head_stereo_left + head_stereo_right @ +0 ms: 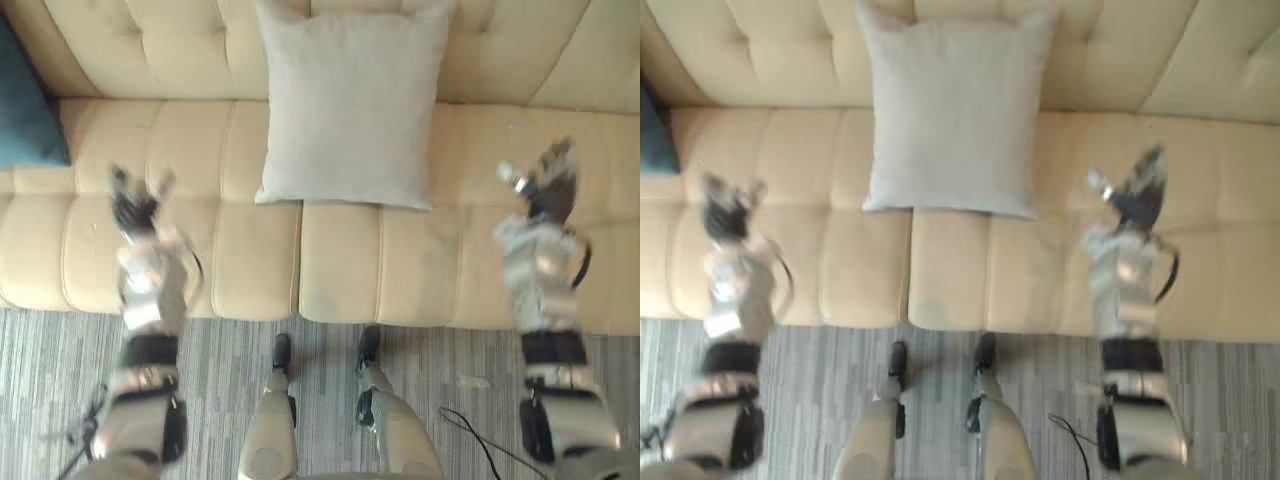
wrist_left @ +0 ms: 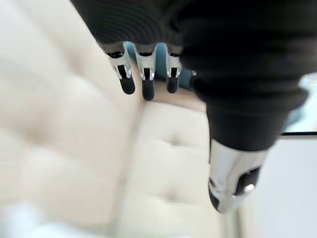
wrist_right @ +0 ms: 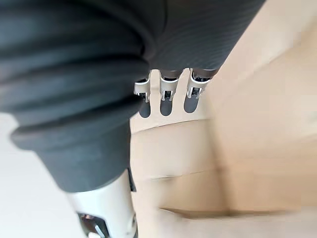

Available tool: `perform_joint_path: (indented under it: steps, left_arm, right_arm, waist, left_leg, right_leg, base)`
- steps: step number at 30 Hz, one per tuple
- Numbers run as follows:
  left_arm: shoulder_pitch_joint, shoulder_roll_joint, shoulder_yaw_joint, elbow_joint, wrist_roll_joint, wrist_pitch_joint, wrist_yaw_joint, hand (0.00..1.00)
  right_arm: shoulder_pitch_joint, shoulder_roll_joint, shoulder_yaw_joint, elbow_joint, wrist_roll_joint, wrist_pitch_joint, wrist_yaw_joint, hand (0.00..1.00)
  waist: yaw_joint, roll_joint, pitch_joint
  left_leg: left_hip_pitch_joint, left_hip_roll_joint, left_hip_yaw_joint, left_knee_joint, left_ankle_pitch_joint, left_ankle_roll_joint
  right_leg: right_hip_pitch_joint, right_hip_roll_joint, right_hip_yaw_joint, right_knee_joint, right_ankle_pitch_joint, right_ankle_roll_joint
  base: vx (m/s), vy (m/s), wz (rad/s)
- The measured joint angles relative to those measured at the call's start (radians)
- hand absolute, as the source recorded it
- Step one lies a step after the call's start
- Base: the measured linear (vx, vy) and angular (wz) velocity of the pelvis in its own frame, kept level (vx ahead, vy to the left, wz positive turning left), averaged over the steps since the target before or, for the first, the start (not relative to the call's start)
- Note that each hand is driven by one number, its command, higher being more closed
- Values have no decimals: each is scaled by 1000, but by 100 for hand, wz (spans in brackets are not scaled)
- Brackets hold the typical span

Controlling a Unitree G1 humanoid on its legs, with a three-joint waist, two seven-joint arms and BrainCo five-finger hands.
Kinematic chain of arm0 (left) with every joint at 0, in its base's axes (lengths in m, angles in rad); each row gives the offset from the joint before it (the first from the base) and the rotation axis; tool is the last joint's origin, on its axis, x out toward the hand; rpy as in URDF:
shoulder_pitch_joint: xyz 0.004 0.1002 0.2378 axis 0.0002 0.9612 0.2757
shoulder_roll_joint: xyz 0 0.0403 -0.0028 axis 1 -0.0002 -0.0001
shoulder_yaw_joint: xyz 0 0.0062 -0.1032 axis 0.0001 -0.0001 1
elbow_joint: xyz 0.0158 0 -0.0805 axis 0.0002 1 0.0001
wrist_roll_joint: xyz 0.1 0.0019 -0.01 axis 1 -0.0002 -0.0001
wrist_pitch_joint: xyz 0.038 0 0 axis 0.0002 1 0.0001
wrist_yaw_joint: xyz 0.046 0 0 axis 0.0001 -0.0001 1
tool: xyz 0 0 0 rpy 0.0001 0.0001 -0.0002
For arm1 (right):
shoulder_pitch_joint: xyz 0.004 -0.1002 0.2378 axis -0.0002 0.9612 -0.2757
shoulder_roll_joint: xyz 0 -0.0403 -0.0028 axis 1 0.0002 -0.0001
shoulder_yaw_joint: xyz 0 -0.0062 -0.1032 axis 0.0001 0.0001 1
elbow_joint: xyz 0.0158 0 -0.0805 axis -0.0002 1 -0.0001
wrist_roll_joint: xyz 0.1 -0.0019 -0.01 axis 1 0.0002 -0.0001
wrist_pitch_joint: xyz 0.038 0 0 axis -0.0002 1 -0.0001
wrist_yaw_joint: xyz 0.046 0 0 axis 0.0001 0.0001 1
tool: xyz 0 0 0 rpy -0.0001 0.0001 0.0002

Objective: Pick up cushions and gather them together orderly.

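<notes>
A: Closest in is the left robot hand (image 1: 137, 208). What are its fingers (image 2: 147, 84) doing?

B: They hang straight and loose in a row, with the thumb (image 2: 229, 181) well apart from them. Nothing lies between them, so the hand is released.

A: And the right robot hand (image 1: 548, 188)?

B: The same. Its fingers are relaxed, its thumb is apart, and there is nothing in its grasp. Past them shows the cream sofa (image 1: 250, 260).

A: Where do the two hands hang?

B: Both are over the sofa's seat. The left one is toward the left end and the right one toward the right end, each between the front edge and the backrest. I cannot tell whether either touches the upholstery.

A: And the cushions?

B: The grey cushion (image 1: 350, 100) stands upright at the middle of the sofa, leaning on the backrest. Its lower edge rests on the seat, across the seam between two seat sections. It is between the two hands and well apart from both.

A: Any other?

B: A teal cushion (image 1: 25, 110) sits at the sofa's left end against the backrest, cut off by the view's edge. It is near the left robot hand without touching it, and well apart from the grey cushion.

A: Below the sofa?

B: A striped grey carpet (image 1: 230, 350) runs along the sofa's front edge.
</notes>
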Motion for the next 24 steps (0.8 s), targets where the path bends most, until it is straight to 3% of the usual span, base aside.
perform_joint_path:
  steps: [4, 8, 17, 24]
  left_arm:
    - [237, -144, -60, 49, 10, 17, -150, 0]
    - [332, -197, -19, 214, 64, 41, -191, 0]
    - [386, -258, 110, 473, 304, 77, -212, 0]
    - [384, -266, 110, 520, 438, 84, -191, 0]
  right_arm:
    - [264, 180, 0, 13, -133, 1, 92, 0]
    - [394, 275, -5, 163, -194, 5, 128, 0]
    - [458, 313, -50, 455, -272, 34, 181, 0]
    - [457, 313, -78, 560, -284, 53, 187, 0]
  waist:
    - [7, -6, -18]
    - [6, -10, -87]
    - [2, 1, -219]
    - [2, -5, -248]
  left_leg:
    - [61, -1, 3, 2, -28, 10]
    - [108, -3, 19, 3, -39, 18]
    - [250, -4, 71, 2, -84, 6]
    - [316, -6, 100, -1, -101, 8]
  right_leg:
    - [60, 4, 7, -2, -20, 14]
    - [115, 3, 12, -27, -21, 17]
    - [238, 1, 50, -47, -30, 33]
    - [294, -1, 74, -46, -38, 40]
  base:
    - [4, 9, 0]
    - [13, 27, -7]
    - [38, 28, -16]
    - [38, 15, -10]
